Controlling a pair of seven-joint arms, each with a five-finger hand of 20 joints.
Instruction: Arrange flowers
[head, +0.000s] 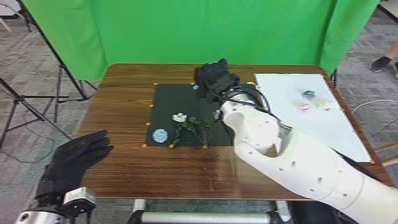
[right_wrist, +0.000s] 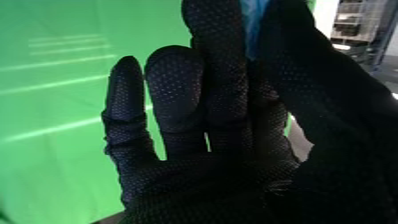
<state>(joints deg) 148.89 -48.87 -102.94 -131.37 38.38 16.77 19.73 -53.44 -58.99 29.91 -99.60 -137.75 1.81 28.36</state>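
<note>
My right hand (head: 213, 79) is over the back part of the dark mat (head: 163, 105). In the right wrist view my right hand (right_wrist: 213, 100) pinches a light blue thing (right_wrist: 255, 25) between its thumb and a finger; most of that thing is hidden by the glove. A white flower (head: 179, 117) with green leafy stems (head: 191, 129) lies on the mat's front half, beside a pale blue oval piece (head: 160, 135). My left hand (head: 82, 154) is open, with nothing in it, at the table's left front edge.
A white sheet (head: 289, 85) covers the table's right side, with a small blue-grey item (head: 308, 94) and a pink one (head: 305, 107) on it. Orange markers line the mat. A green backdrop (head: 204, 35) stands behind the table (head: 124, 170).
</note>
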